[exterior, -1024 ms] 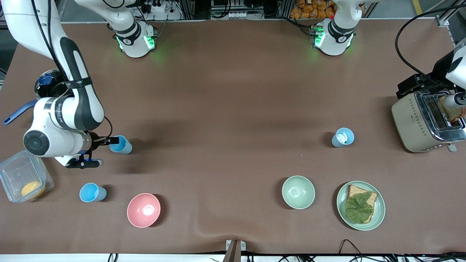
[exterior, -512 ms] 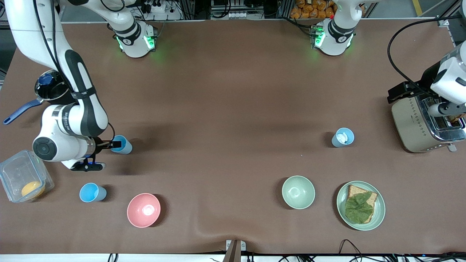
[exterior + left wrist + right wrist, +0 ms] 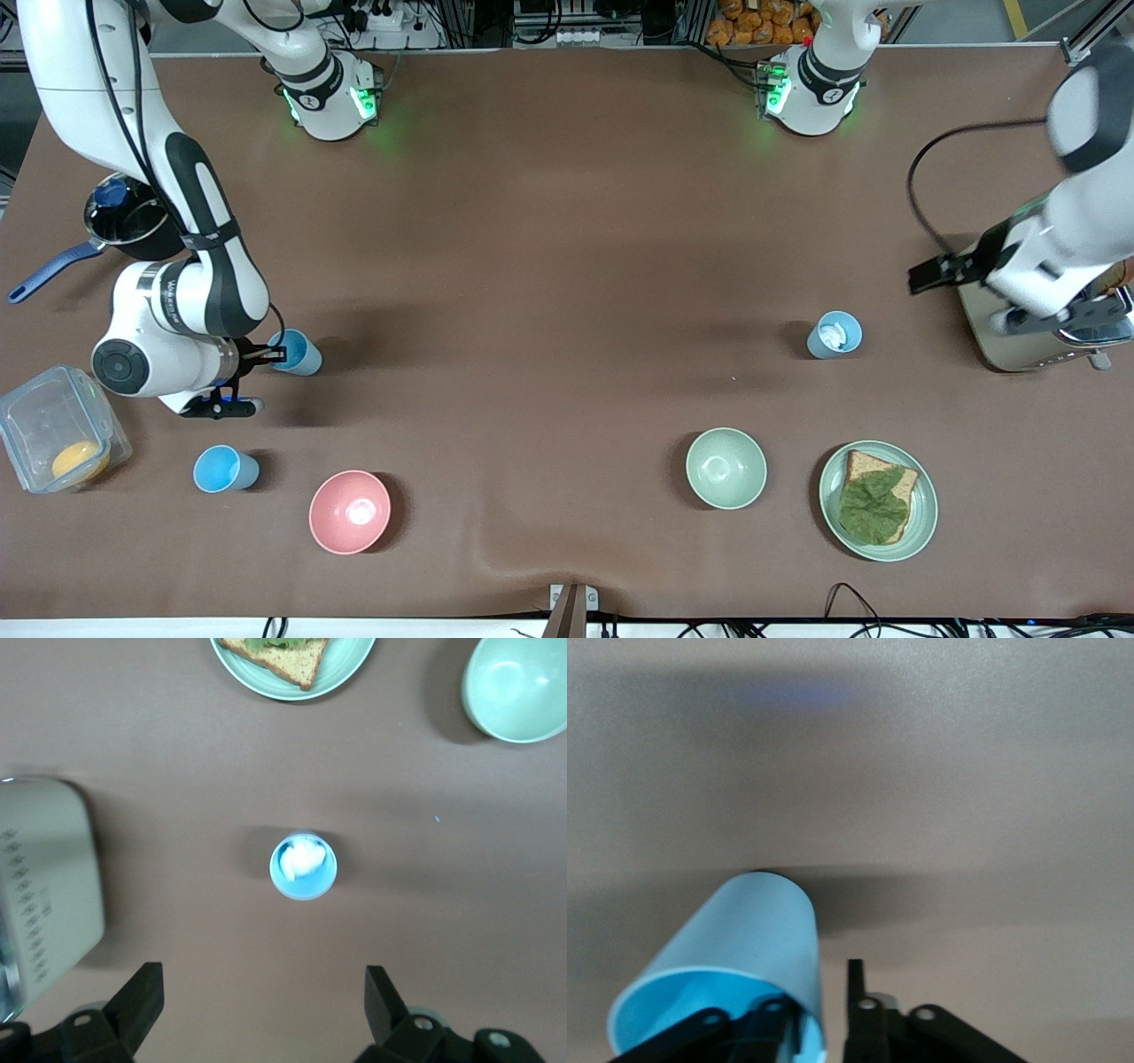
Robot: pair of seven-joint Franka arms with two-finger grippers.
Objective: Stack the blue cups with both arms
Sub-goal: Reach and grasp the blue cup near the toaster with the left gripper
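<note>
Three blue cups [image 3: 299, 353] [image 3: 225, 469] [image 3: 834, 335]: right tool [image 3: 273, 356] pinches one's rim, left tool [image 3: 257, 1001] spread wide above another.

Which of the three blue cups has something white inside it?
The paler blue cup standing alone near the toaster; both bright blue cups look empty.

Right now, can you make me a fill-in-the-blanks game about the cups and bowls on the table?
1. The right gripper pinches the rim of a blue ____.
2. The toast on the green plate has a green ____ on top.
3. The bowl nearest the free bright blue cup is ____.
4. The left gripper hangs over the table with its fingers ____.

Missing words: cup; leaf; pink; open
</note>
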